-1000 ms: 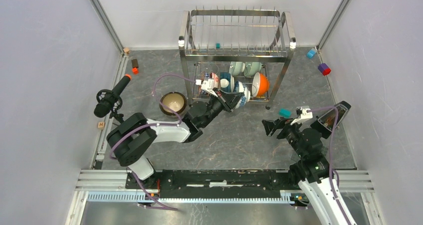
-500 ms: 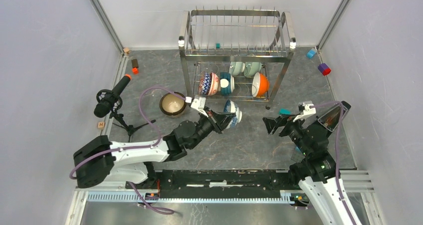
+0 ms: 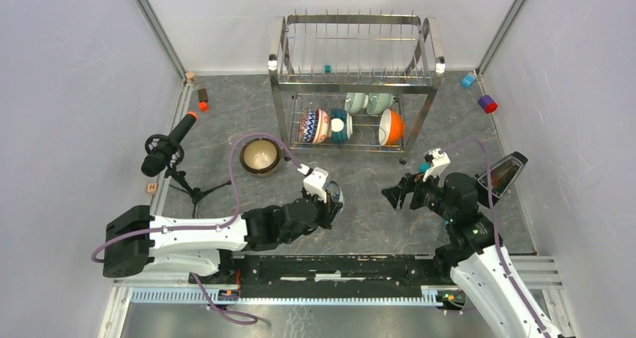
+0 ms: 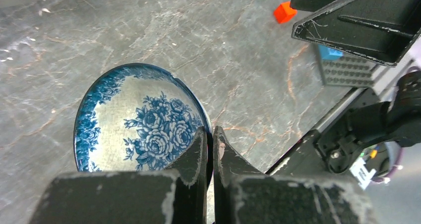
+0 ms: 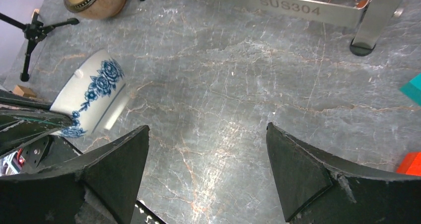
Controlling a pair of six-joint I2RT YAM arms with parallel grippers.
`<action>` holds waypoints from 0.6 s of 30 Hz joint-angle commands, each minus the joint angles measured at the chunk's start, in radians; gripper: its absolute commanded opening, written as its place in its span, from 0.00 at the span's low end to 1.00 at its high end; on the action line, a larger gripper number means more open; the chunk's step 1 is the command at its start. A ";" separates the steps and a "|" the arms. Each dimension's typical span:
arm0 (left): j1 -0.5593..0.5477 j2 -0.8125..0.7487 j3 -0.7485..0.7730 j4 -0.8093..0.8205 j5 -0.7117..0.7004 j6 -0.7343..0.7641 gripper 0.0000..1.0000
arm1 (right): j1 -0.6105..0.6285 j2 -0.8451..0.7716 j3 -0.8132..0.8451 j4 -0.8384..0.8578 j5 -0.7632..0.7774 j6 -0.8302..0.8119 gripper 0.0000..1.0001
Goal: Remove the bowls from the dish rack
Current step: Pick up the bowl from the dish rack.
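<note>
Now, brown bowl: a dark brown round ceramic bowl with a cream inside (image 3: 260, 156) sits upright on the grey marbled table (image 3: 360, 218), just off the left front leg of the shiny two-tier steel wire dish rack (image 3: 356, 83). That one is out.
Left claw: the left gripper (image 3: 329, 201) is well in front of the rack, toward its left half. It's clenched on a bowl's rim, one of its fingers (image 4: 197, 152) inside the wall and the other outside.
Carried bowl: a small round blue-and-white ceramic bowl with painted roses (image 4: 141, 122) hangs tipped on its side from that pinch. I can't tell whether it touches the table.
Handling: I'd say glazed ceramic, so stiff, slick and quick to chip. It looks light enough for a rim pinch, but hanging from one point it could slip or swing, so lower it gently, foot first.
Lower tier: five bowls stand on edge between the prongs. There's a red-orange patterned bowl (image 3: 315, 126), a dark teal bowl (image 3: 347, 126), two pale green bowls (image 3: 356, 102) behind, and an orange bowl (image 3: 391, 127) at the right.
Where to grab: probably the exposed top rim, a finger on each side of the wall, then lift clear of the prongs.
Right claw: the right gripper (image 3: 397, 190) is in front of the rack's right end, released, jaws spread wide, with only bare table between them.
</note>
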 commanded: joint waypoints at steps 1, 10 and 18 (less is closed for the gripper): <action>-0.038 -0.006 0.103 -0.155 -0.092 0.131 0.02 | 0.005 0.032 0.055 0.020 -0.059 -0.024 0.92; -0.112 0.034 0.071 -0.226 -0.251 0.200 0.02 | 0.083 0.142 0.092 0.057 -0.027 -0.006 0.89; -0.193 0.174 0.142 -0.320 -0.355 0.242 0.02 | 0.267 0.255 0.134 0.032 0.144 -0.033 0.87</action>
